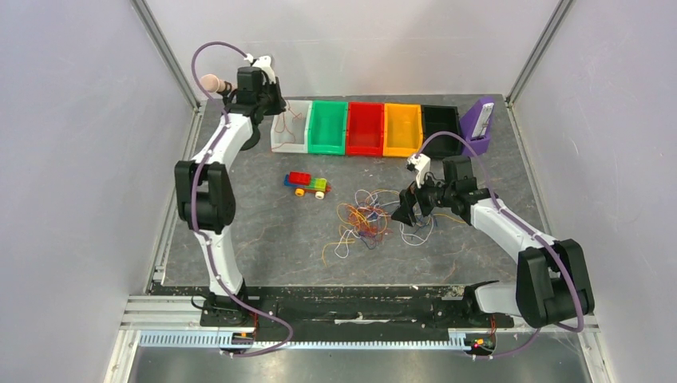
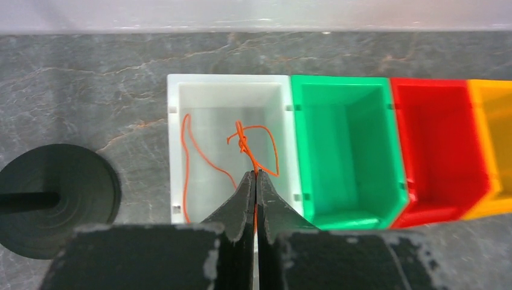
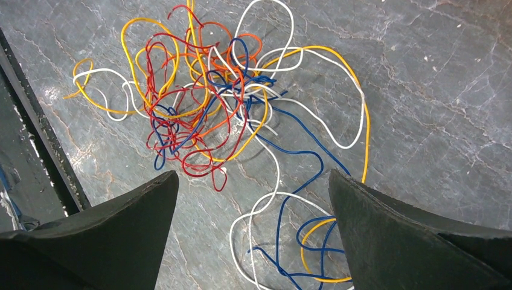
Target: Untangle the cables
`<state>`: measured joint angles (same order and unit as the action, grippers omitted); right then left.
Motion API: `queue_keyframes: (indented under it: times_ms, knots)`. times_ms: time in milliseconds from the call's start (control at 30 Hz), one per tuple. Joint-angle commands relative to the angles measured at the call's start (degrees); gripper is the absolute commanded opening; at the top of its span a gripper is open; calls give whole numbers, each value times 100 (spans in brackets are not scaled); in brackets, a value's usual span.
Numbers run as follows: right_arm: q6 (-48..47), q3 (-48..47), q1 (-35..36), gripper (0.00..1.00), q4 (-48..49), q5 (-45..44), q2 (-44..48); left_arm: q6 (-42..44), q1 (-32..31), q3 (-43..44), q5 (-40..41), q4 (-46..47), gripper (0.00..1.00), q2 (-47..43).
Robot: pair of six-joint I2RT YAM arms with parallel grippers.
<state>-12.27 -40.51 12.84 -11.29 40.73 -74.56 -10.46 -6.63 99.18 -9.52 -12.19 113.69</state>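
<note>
Cable (image 2: 242, 143) in left fingers (image 2: 244, 202), right fingers (image 3: 136, 208) spread

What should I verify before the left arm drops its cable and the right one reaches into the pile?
1. Left pincer shut on the orange cable: ok.
2. Orange cable hanging inside the white bin, not the green bin: ok.
3. Right pincer open: ok.
4. Right pincer over strands of the tangle: ok, blue and white loops lie between its fingers.
5. Single strand isolated for pickup: not ok, the loops overlap.
6. Orange cable's lower end resting on the bin floor: cannot tell.
</note>
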Motion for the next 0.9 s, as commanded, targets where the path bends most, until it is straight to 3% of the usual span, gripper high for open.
queue_keyframes:
  times_ms: [0,533,667,700,867]
  knots:
    - [-73,85,-62,98,92,142,-105,663,-166,522,800,-7,2,549]
    - [-128,-167,-221,98,-83,229,-432,935,-315,1087,1129,-339,4,1618]
    - [-119,-135,-223,98,-111,324,-376,1031,-269,1153,714,-633,44,1216]
    - [-113,-118,-226,98,-111,344,-345,1037,-273,1120,548,-684,50,1020]
    - [-91,-53,-226,98,-102,422,-232,1160,-255,1071,282,-969,62,218]
